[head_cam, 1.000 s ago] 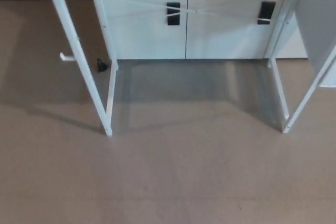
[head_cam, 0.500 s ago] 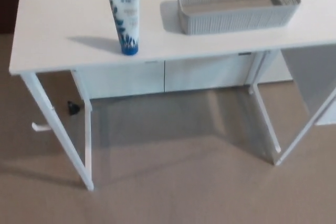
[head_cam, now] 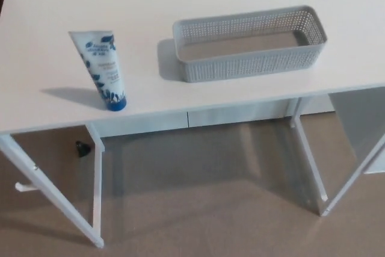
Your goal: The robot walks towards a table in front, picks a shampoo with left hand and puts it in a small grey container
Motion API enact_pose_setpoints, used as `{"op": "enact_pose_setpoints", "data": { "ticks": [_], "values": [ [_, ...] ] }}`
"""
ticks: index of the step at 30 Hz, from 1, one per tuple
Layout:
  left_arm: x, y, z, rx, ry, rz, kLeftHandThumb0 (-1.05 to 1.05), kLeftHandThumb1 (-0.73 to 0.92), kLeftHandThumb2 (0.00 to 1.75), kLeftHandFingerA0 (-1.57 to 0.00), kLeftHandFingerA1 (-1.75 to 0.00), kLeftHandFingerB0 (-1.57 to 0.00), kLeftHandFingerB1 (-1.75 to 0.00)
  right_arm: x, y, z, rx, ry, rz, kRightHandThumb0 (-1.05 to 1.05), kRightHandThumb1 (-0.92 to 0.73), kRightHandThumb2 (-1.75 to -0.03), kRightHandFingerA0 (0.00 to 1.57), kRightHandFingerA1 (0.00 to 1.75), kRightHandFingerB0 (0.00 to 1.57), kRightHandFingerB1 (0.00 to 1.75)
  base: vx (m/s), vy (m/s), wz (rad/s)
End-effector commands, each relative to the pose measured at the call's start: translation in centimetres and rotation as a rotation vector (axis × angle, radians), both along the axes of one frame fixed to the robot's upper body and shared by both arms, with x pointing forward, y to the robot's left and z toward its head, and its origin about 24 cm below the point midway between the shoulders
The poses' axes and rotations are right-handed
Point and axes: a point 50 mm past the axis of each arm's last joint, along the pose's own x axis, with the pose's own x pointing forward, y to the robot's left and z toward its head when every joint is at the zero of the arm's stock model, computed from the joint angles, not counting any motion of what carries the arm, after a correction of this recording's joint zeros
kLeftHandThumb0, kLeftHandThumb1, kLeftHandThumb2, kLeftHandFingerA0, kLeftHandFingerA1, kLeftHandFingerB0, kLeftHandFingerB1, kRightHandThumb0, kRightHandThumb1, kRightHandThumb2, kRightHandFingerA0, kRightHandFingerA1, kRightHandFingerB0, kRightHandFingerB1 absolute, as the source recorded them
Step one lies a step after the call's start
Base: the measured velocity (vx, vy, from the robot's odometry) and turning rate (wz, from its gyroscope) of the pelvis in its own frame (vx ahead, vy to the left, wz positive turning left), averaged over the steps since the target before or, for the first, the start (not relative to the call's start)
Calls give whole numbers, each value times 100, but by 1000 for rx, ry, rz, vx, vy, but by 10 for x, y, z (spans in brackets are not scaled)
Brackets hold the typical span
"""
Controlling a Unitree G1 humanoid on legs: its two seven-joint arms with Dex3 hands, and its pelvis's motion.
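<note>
A white shampoo tube (head_cam: 103,70) with blue leaf print stands upright on its blue cap near the front left edge of the white table (head_cam: 54,10). To its right lies a small grey perforated container (head_cam: 249,43), long and shallow, with nothing inside. Neither of my hands shows in the head view.
The table has thin white legs (head_cam: 51,194) at the left and others (head_cam: 310,161) at the right, over a beige floor. White cabinets stand behind under the table. A small black object (head_cam: 82,147) lies on the floor near the left legs.
The whole picture has shifted: the camera has come nearer and now looks more onto the tabletop. The tube and container appear lower and larger. Nothing on the table itself has moved.
</note>
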Motion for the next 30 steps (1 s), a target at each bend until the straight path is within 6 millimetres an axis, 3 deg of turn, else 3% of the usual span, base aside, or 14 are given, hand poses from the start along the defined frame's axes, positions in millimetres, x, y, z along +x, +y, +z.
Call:
{"op": "enact_pose_setpoints", "data": {
  "ticks": [1,2,3,5,6,10,13,14,18,21,23,24,29,30],
  "values": [
    [-4,9,4,35,17,-1,-41,63,58,-53,-49,-41,-37,-8,-1,-2,-8,24,-3,-32,-71,-60,67,44,51,38,94,58,-1],
    [-4,9,4,35,17,-1,-41,63,58,-53,-49,-41,-37,-8,-1,-2,-8,24,-3,-32,-71,-60,67,44,51,38,154,80,-5],
    [-5,9,4,29,6,5,-46,51,83,-53,-67,-35,-50,-10,-1,-3,-4,24,-11,-32,-71,-61,64,44,50,38,150,103,-8],
    [-6,9,5,20,-11,14,-46,51,83,-53,-67,-35,-50,-13,-1,-4,3,25,-24,-32,-71,-61,64,44,50,38,169,169,13],
    [-3,9,9,14,-62,10,-42,63,59,-50,-47,-40,-36,-17,-1,-4,4,22,-32,-32,-70,-61,65,45,51,39,158,249,-50],
    [-2,9,12,10,-85,7,-42,63,59,-50,-47,-40,-36,-18,-1,-5,5,20,-36,-32,-70,-61,65,45,51,39,149,177,8],
    [-13,-2,37,-158,-342,34,-36,60,58,-39,-40,-32,-34,-20,-6,-2,-6,33,-27,-32,-70,-61,64,45,51,38,148,23,8],
    [-23,-12,60,-179,-427,13,-48,46,72,-36,-46,-30,-42,-22,-9,-1,-13,34,-36,-31,-70,-61,64,45,51,39,149,-27,14],
    [-46,-13,99,-205,-543,-112,-57,45,75,-38,-48,-31,-43,-28,-11,-2,5,39,-60,-29,-72,-61,66,47,51,40,139,-102,7],
    [-48,-15,106,-212,-549,-123,-57,45,75,-38,-48,-31,-43,-28,-11,-2,8,40,-63,-29,-72,-61,66,47,51,40,127,-153,-3],
    [-67,-11,139,-261,-592,-110,-54,43,72,-36,-46,-32,-42,-32,-10,-4,7,62,-60,-29,-73,-61,65,47,50,40,177,-145,-5],
    [-69,-10,144,-257,-607,-118,-47,52,56,-41,-36,-35,-32,-33,-10,-4,7,66,-68,-29,-73,-61,65,46,50,40,143,-139,1],
    [-76,-8,172,-255,-663,-170,-47,53,57,-40,-35,-33,-32,-39,-10,-7,10,81,-107,-29,-71,-60,65,46,51,40,54,-47,-2],
    [-69,-14,205,-259,-793,-285,-57,46,72,-32,-43,-24,-39,-43,-10,-7,12,84,-116,-29,-71,-60,66,47,52,40,0,0,0]
  ]
}}
